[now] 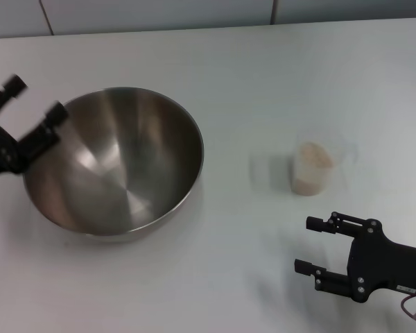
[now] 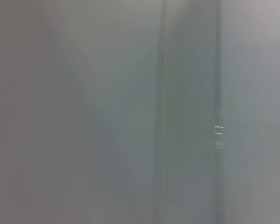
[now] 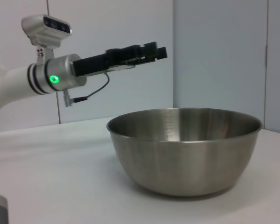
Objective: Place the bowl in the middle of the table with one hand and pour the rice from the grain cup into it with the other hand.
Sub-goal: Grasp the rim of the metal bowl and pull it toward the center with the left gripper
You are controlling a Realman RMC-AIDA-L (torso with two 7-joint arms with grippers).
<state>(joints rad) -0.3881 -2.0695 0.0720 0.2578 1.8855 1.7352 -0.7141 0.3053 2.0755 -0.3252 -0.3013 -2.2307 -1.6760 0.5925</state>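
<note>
The steel bowl [image 1: 114, 163] stands empty on the left half of the white table [image 1: 277, 83]; it also shows in the right wrist view [image 3: 184, 149]. My left gripper [image 1: 35, 98] is open and empty, raised above the bowl's left rim and apart from it; it shows in the right wrist view [image 3: 159, 51] too. The clear grain cup [image 1: 312, 166] stands upright to the right of the middle, with pale rice [image 1: 313, 158] in it. My right gripper [image 1: 310, 245] is open and empty, low over the table, in front of the cup. The left wrist view shows only blurred wall.
Grey wall panels [image 1: 159, 14] run along the table's far edge. Bare tabletop lies between the bowl and the cup. The left arm's white forearm with a green light [image 3: 51, 78] reaches in over the bowl.
</note>
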